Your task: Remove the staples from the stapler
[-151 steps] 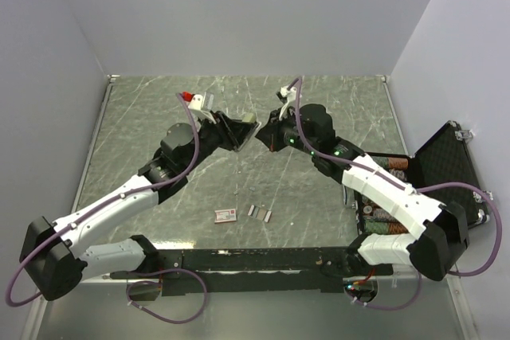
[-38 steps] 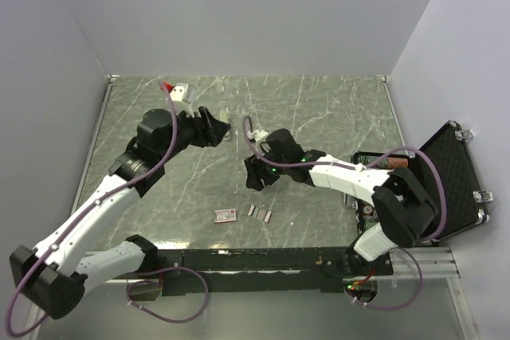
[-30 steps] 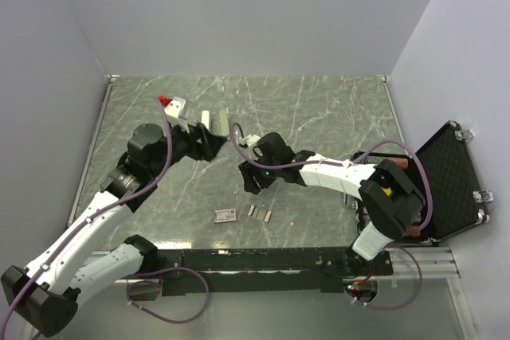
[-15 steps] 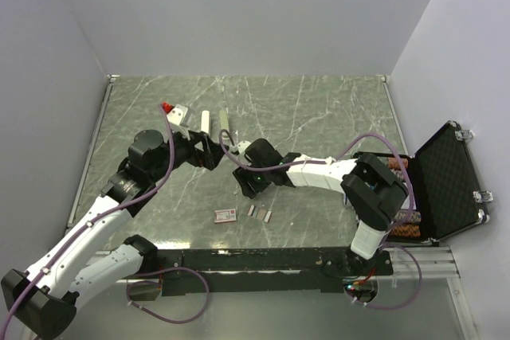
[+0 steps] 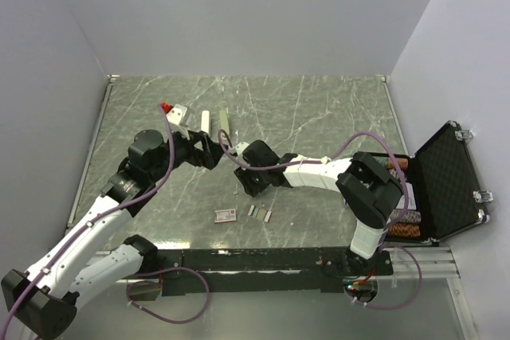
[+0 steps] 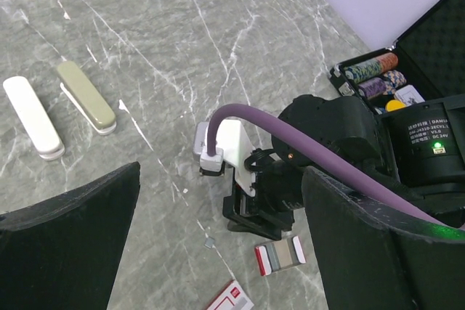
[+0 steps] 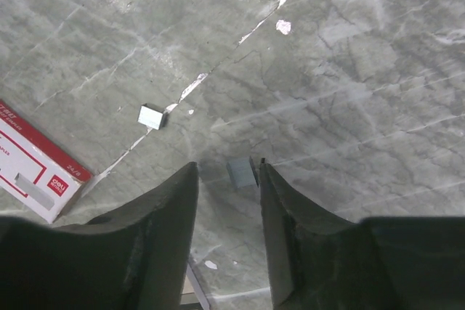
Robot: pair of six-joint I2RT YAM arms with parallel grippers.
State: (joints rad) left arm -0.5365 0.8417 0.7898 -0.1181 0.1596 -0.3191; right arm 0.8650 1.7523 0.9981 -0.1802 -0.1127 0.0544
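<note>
My right hand (image 7: 227, 172), half-open, straddles a staple strip (image 7: 240, 172) flat on the surface (image 7: 349, 70); closing off-centre could flick it away or pinch nothing; left hand (image 6: 221, 179) wide, empty.

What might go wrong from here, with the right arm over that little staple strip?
The staple strip lies flat and off-centre between the fingers of the right end effector, so closing may flick it away. The other loose strip and the red-and-white box lie close by and might get nudged.
</note>
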